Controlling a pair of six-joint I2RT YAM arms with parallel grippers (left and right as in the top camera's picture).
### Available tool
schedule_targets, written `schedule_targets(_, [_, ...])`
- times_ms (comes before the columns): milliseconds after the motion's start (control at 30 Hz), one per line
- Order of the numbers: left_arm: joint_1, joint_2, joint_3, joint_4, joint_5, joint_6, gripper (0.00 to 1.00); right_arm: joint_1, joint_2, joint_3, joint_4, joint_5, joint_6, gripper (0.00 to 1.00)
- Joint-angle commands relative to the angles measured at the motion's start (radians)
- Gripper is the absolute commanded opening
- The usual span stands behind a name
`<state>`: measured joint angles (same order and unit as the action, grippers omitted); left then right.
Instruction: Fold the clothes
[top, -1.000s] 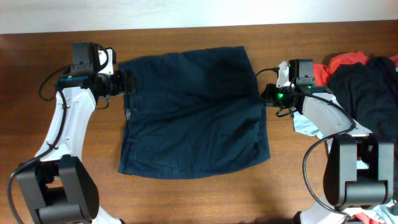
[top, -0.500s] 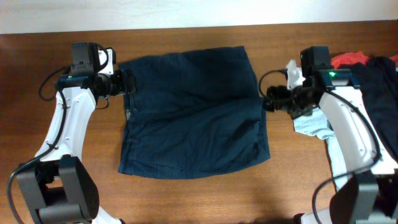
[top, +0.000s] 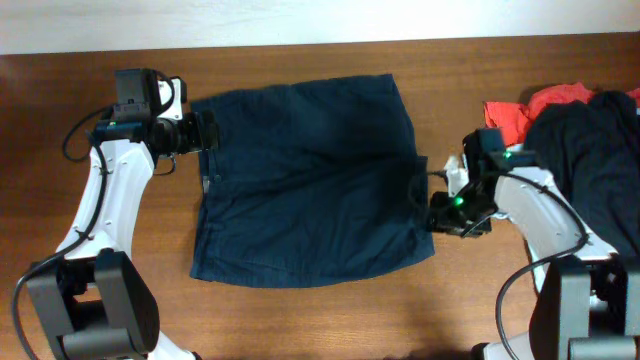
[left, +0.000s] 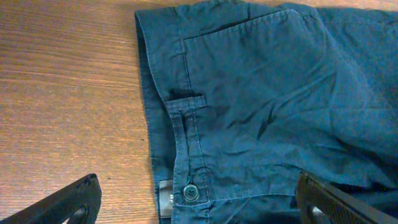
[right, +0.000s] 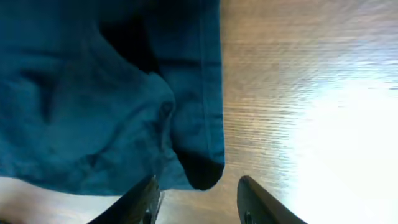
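The clothes are dark navy shorts (top: 310, 180) lying flat in the middle of the wooden table, waistband to the left. My left gripper (top: 203, 132) stands wide open at the waistband's far corner; in the left wrist view its fingers (left: 68, 202) straddle the waistband button (left: 189, 191) without touching the cloth. My right gripper (top: 425, 200) is at the shorts' right edge. In the right wrist view it (right: 199, 205) is open, with a hem corner (right: 200, 168) just ahead of the gap between its fingers and nothing pinched.
A heap of black cloth (top: 590, 140) with a red garment (top: 550, 100) lies at the far right, behind the right arm. Bare wood (top: 310, 320) runs along the table's front edge below the shorts.
My right arm has swung from the shorts' upper right edge toward the front, down to the lower part of that edge, its jaws widening and then narrowing. The left arm and the shorts have stayed put.
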<state>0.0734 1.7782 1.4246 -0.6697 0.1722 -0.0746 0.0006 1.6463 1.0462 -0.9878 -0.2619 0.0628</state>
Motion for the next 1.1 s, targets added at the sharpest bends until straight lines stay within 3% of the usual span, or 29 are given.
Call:
schedule_targets(0, [0.002,-0.013,0.016,-0.002,0.007,0.001,0.99,0.046,-0.001,-0.053,0.048,0.000,-0.048,0.46])
schedule_targets(533, [0.002,-0.013,0.016,-0.002,0.007,0.001,0.99,0.156,0.000,-0.172,0.244,-0.010,-0.048,0.40])
schedule_targets(600, [0.002,-0.013,0.016,-0.002,0.007,0.001,0.99,0.156,0.000,-0.170,0.236,-0.010,-0.048,0.20])
schedule_targets(633, [0.002,-0.013,0.016,-0.002,0.007,0.001,0.99,0.156,0.000,-0.166,0.224,-0.010,-0.048,0.04])
schedule_targets(867, [0.002,-0.013,0.016,-0.002,0.007,0.001,0.99,0.156,-0.004,-0.073,0.048,0.043,-0.047,0.04])
schedule_targets(1067, [0.002,-0.013,0.016,-0.002,0.007,0.001,0.99,0.156,-0.003,-0.048,-0.107,0.162,0.122,0.04])
